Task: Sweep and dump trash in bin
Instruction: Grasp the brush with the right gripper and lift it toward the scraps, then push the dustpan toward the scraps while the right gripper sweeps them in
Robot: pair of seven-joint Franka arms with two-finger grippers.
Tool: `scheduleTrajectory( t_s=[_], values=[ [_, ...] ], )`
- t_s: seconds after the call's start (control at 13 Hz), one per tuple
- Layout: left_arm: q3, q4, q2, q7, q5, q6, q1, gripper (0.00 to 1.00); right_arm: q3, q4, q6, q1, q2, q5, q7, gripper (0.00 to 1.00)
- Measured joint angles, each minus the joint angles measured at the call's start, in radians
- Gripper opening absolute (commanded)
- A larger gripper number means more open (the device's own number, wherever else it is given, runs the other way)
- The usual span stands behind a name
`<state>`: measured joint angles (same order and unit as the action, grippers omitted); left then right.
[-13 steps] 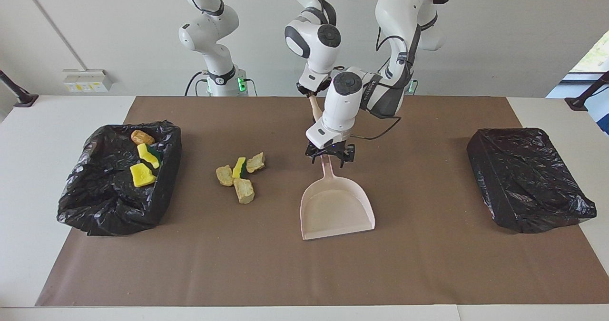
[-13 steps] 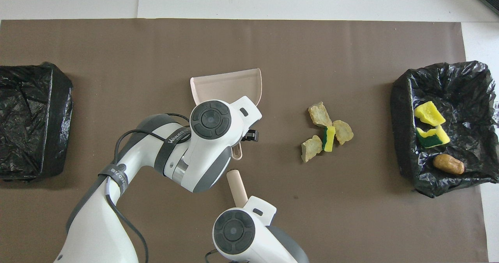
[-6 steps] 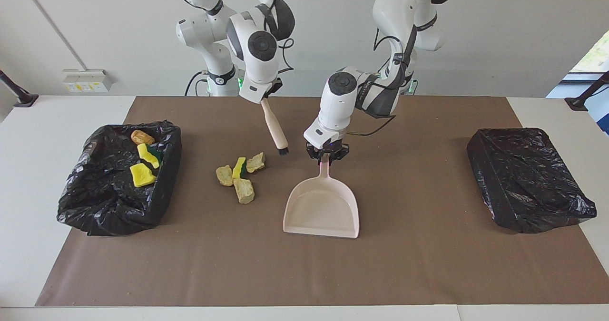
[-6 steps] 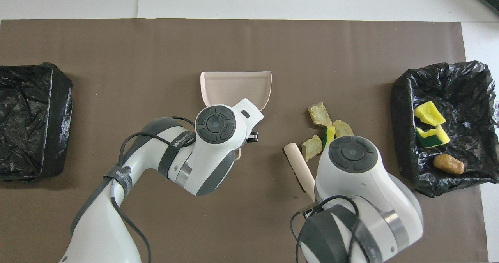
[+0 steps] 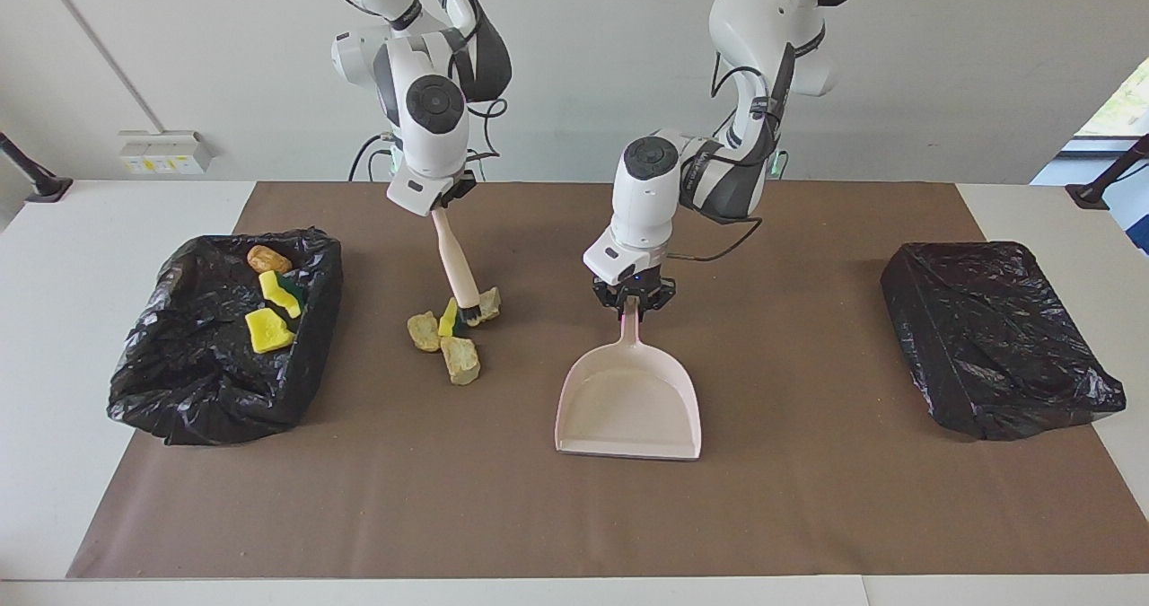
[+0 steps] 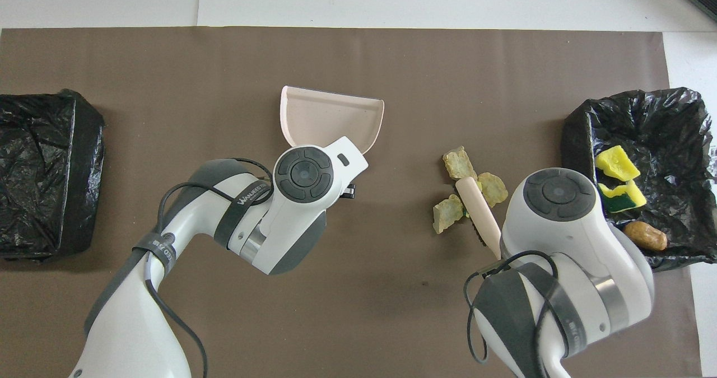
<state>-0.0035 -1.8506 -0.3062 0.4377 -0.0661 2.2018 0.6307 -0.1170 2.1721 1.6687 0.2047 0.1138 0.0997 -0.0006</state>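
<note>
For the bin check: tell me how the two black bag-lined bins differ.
The bin at the right arm's end lies open with three scraps in it, two yellow sponge bits and an orange-brown lump; the bin at the left arm's end shows only taut black plastic with no scraps visible. Loose scraps lie beside the first bin, none by the second. Both are black-bagged, on the brown mat.

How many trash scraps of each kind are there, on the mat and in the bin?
Tan foam chunks: 3, on the mat
Yellow-green sponge bits: 3, one on the mat, two in the bin
Orange-brown lump: 1, in the bin
Total: 7
</note>
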Motion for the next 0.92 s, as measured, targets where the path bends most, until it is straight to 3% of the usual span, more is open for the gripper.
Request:
scheduleTrajectory(
  t_s=[0.23, 0.46, 0.69, 0.92],
  values=[
    [0.002, 0.0, 0.067, -0.264, -0.003, -0.123, -0.038, 0.01, -0.001, 0.005, 0.121, -0.102, -0.023, 0.036, -0.009, 0.0],
    [0.003, -0.002, 0.086, -0.506, -0.004, -0.177, -0.074, 0.0, 0.0, 0.006, 0.186, -0.184, -0.063, 0.046, -0.033, 0.0],
    [0.0, -0.005, 0.088, -0.769, -0.005, -0.255, -0.079, 0.0, -0.004, 0.007, 0.198, -0.187, -0.108, 0.058, -0.032, 0.0],
    [-0.01, -0.03, 0.102, -0.854, -0.005, -0.266, -0.077, 0.0, -0.011, 0.015, 0.176, -0.169, -0.113, 0.056, 0.005, 0.0]
  ],
)
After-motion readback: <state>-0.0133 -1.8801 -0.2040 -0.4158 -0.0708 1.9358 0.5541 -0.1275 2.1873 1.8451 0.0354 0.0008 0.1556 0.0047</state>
